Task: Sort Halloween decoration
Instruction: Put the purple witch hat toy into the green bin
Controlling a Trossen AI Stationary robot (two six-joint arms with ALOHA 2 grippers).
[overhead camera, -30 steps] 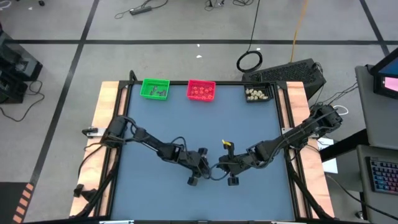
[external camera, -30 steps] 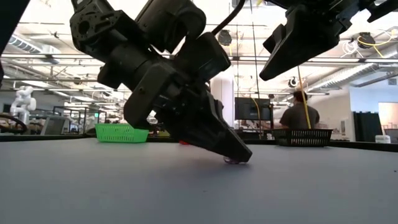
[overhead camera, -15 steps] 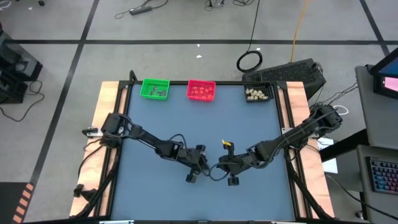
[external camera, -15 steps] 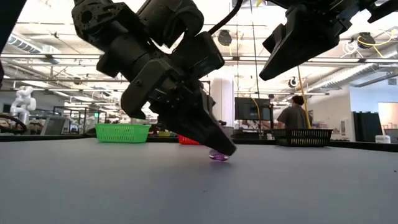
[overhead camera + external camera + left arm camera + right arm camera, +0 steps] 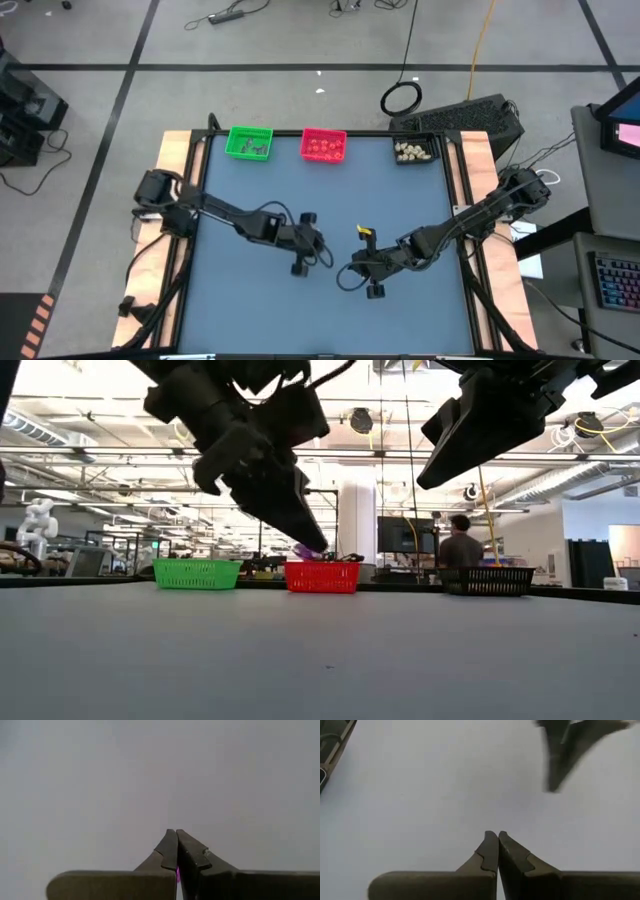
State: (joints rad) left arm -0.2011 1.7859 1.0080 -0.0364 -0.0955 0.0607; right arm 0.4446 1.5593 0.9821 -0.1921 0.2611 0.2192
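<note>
Item one, nearest: the table, a blue-grey top in a pale wooden frame, its near and middle stretches bare of loose trinkets as far as can be seen.

Item two: the right end effector, low toward the near side, fingers pressed together on nothing. It appears to be parked, waiting.

Item three: the left end effector, lifted off the table just left of centre. Its fingers are closed on a purple trinket, a sliver of violet showing at the tips in the low view and again between the fingers in the left wrist view. The height looks chosen so the piece clears the table and a tray wall on the way to the far edge.

Item four, mid-table: a small yellow-and-black post, part of the right end effector.

Item five, along the far edge, three trays in a row, one for each colour by the look of it:
- green tray, left, holding small dark pieces; likely the destination of the purple one, though that is a guess.
- red tray, centre, holding orange-red pieces.
- black tray, right, holding cream-white pieces.

Item six, beyond the table: a person with their back turned.
</note>
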